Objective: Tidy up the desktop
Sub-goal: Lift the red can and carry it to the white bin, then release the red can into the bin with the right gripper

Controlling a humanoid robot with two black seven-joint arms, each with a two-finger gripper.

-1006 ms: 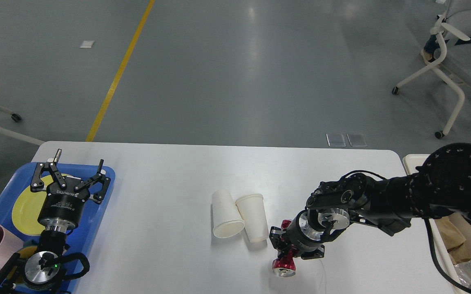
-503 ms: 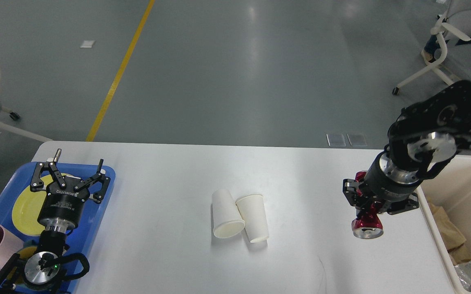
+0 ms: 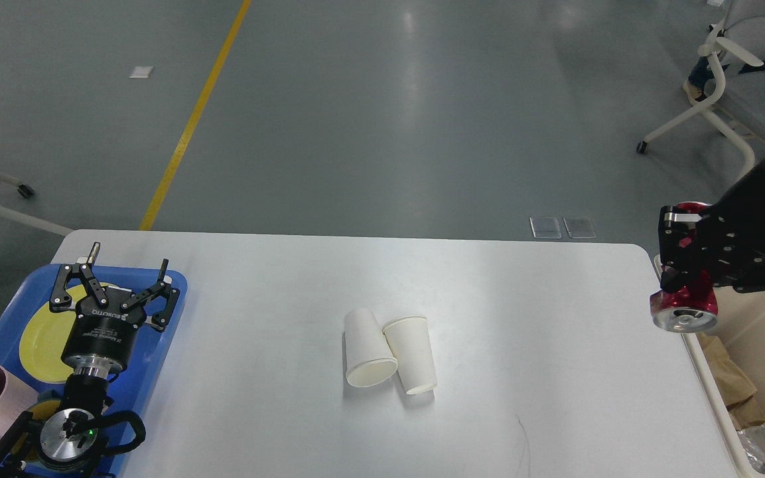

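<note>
Right tool [image 3: 686, 279] carrying red can [image 3: 685, 311] off the bench [image 3: 555, 372] toward the cream bin [image 3: 714, 392].

Over the past second the right tool is lifting the can from beside the two paper cups [image 3: 389, 355] and swinging it rightward; it is now clamping the can just past the bench's right edge, above the bin's rim, so a drop into the bin looks like the step in hand. Left tool [image 3: 114, 291] is hovering over the blue tray [image 3: 170, 292] at the bench's left end, fingers spread and holding nothing, unmoved. Cups are lying tipped mid-bench, touching each other, with bare surface on all sides and room to approach from either arm. Bin already holds brown paper and crinkled plastic; can is riding close to the rim, so a clip on it is the risk.
</note>
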